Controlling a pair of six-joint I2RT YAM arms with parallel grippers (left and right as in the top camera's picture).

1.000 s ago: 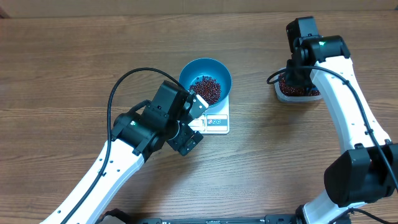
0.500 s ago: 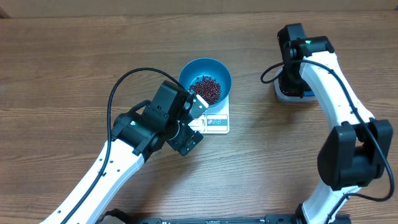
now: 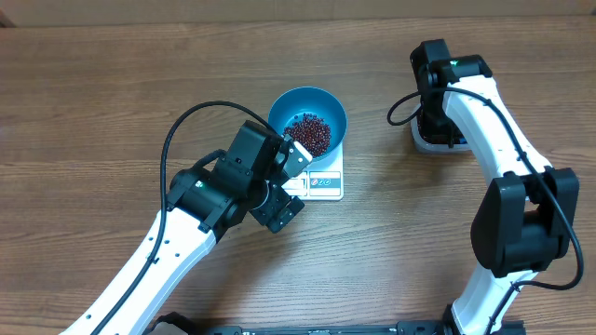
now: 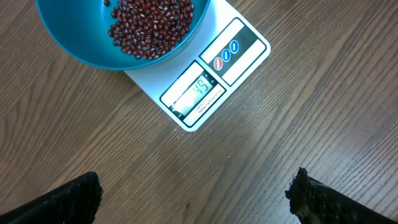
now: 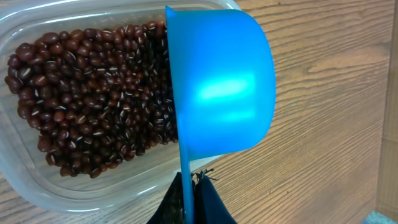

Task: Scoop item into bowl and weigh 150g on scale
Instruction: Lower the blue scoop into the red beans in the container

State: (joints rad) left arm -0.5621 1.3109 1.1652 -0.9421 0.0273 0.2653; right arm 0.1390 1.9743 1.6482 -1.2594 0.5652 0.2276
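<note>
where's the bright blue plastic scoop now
Right wrist view: the scoop, held in the right gripper, hangs over the rim of the clear plastic tub of red-brown beans, on the table's right.

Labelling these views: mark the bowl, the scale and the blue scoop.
bowl (image 4: 68,34), left wrist view, bare blue wall.
scale (image 4: 196,93), left wrist view, display window.
blue scoop (image 5: 221,87), right wrist view, back of its cup.

I have the left arm (image 3: 172,247) coming in from bottom-left, elbow bent, wrist angled toward centre. Left gripper (image 4: 196,186) faces down, jaws spread wide, nothing between them. Right arm (image 3: 494,112) runs up the right side, wrist folded over at the far end, with right gripper (image 5: 193,202) clamped tight on the scoop (image 5: 217,87).
</note>
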